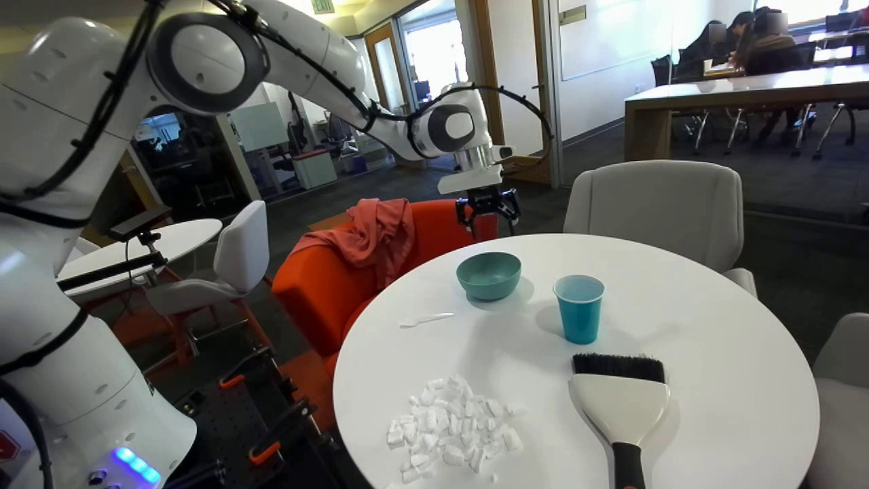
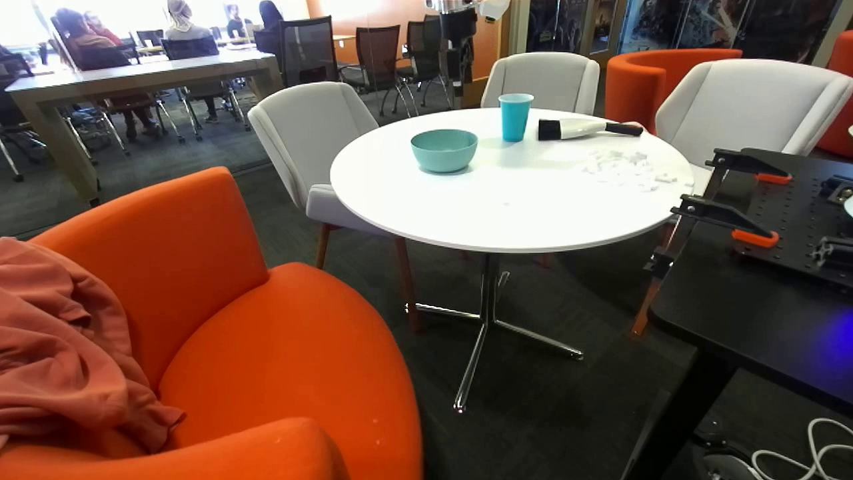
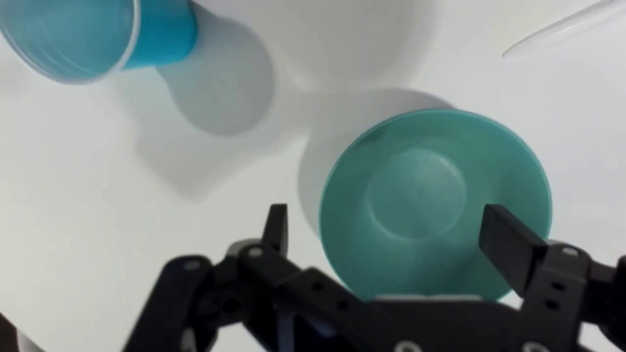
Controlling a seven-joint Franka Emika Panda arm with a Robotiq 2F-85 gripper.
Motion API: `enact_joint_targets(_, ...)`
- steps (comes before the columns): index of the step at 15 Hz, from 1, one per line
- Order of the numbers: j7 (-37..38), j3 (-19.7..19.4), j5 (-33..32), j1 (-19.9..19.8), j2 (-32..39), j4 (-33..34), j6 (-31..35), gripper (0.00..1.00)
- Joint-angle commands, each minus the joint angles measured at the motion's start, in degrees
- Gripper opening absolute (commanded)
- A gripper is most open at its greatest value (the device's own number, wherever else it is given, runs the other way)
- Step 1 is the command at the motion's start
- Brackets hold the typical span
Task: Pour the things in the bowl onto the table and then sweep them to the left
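The many small white irregular bits (image 1: 451, 429) lie in a loose, scattered patch directly on the large round worktop (image 1: 719, 339), whose smooth white top carries soft grey shadows; the patch is near the edge, close to the black-topped stand (image 2: 760, 307) with orange-tipped clamps (image 2: 754, 237). Well apart from them, the teal-blue round bowl (image 1: 489, 278) stands upright. Over it hangs the end effector (image 3: 384, 222), open, its black fingers spread wide apart. A slim white utensil (image 1: 426, 320) (spoon or fork, I cannot tell) lies near the bowl; on another side stands a taller light-blue cup (image 1: 580, 316). A broad cream-bodied brush (image 1: 620, 401) with black bristles and handle lies flat, bristles toward the cup.

A chrome pedestal (image 2: 488, 293) meets dark carpet (image 2: 546, 420). Around it stand pale grey upholstered chairs (image 1: 655, 210) and a rounded orange armchair (image 2: 286, 347), a coral cloth (image 2: 56, 347) draped over it. Farther off, people (image 2: 180, 20) sit beyond a long wooden rectangular table (image 2: 146, 77).
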Motion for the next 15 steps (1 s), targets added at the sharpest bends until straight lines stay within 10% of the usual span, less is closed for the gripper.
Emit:
enact_joint_targets(1,5.72,-3.24,-3.58,2.71,-11.78,-13.84,-1.87,1.00)
enact_joint_targets(15,-3.63,-12.02,-13.01,-8.51,-30.08,-38.95,9.79,1.00)
